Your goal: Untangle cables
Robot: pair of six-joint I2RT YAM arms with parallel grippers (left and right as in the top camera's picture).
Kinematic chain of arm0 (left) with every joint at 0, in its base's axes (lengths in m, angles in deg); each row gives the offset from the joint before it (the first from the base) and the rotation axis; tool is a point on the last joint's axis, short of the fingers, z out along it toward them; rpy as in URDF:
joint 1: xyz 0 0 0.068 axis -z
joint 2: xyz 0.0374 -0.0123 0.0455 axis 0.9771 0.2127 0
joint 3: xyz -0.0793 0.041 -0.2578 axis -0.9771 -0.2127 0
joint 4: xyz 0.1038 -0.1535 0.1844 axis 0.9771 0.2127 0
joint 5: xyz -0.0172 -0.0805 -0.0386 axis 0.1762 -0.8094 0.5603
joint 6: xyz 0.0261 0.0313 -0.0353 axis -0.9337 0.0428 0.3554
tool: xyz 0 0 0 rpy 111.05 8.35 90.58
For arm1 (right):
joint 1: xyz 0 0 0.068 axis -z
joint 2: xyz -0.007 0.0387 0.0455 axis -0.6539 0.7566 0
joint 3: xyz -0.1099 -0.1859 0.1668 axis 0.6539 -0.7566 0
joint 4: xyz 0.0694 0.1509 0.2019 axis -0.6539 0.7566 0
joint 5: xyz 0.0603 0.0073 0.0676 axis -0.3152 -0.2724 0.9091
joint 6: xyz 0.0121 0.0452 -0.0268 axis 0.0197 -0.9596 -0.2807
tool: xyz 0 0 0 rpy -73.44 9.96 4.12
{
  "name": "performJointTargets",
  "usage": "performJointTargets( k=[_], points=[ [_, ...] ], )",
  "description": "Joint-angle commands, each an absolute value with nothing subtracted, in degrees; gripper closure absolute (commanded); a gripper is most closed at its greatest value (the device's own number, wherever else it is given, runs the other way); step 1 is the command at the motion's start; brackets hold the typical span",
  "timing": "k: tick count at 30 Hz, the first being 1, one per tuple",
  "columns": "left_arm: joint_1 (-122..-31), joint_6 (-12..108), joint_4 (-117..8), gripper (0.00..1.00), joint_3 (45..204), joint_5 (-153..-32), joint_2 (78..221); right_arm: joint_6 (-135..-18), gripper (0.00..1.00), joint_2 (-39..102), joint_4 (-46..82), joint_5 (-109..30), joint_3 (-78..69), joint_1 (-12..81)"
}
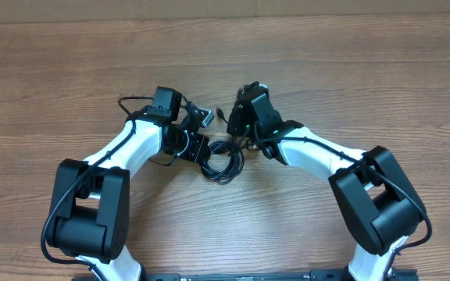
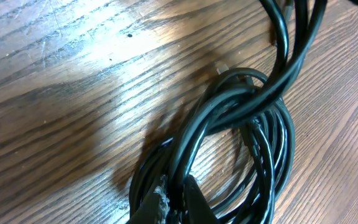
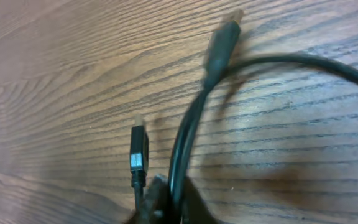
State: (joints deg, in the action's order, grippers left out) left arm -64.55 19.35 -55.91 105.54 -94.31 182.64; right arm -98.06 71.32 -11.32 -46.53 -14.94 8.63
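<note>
At centre of desk (image 1: 350, 78): left claw (image 2: 168, 206) clamped shut on coiled cable bundle (image 2: 253, 118). Right claw (image 3: 165, 204) pinched closed on single cable (image 3: 184, 134); small plug (image 3: 138, 149) just beside, blurred plug (image 3: 222, 40) beyond.

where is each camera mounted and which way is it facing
Overhead: fixed above table, looking down at a slant; shows left arm, right arm, cables between them.
Left wrist: on left arm, facing along its fingers at the coiled cables; left gripper at bottom, pinching them.
Right wrist: on right arm, facing one of the cables and two plugs; right gripper at bottom, gripping that cable.
Shared: overhead and left wrist both show the coiled cables.
</note>
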Motion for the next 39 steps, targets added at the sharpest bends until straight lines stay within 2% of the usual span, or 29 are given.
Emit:
performJointTargets(
  k=[1, 5, 16, 22, 31, 39],
  points=[
    [-64.2, 20.0, -55.8, 0.96, 105.2, -94.4, 181.3, -97.9, 0.83, 70.9, -11.7, -41.2, -14.9, 9.3],
    [-64.2, 20.0, -55.8, 0.96, 105.2, -94.4, 181.3, -97.7, 0.75, 70.4, -11.5, -38.7, -14.8, 10.2],
    [-64.2, 20.2, -56.1, 0.96, 105.2, -96.3, 181.3, -94.9, 0.73, 68.5, -10.0, -26.5, -14.8, 13.3],
    [-64.2, 20.2, -56.8, 0.96, 105.2, -97.5, 181.3, -94.9, 0.68, 68.6, -6.5, -26.9, -14.8, 12.7],
    [-64.2, 20.4, -56.8, 0.96, 105.3, -98.2, 181.3, -94.9, 0.70, 68.6, -8.5, -27.5, -14.8, 10.6],
    [-64.2, 21.3, -56.1, 0.96, 106.2, -100.9, 181.3, -95.1, 0.70, 68.6, -8.1, -36.2, -14.8, 9.1]
  ],
)
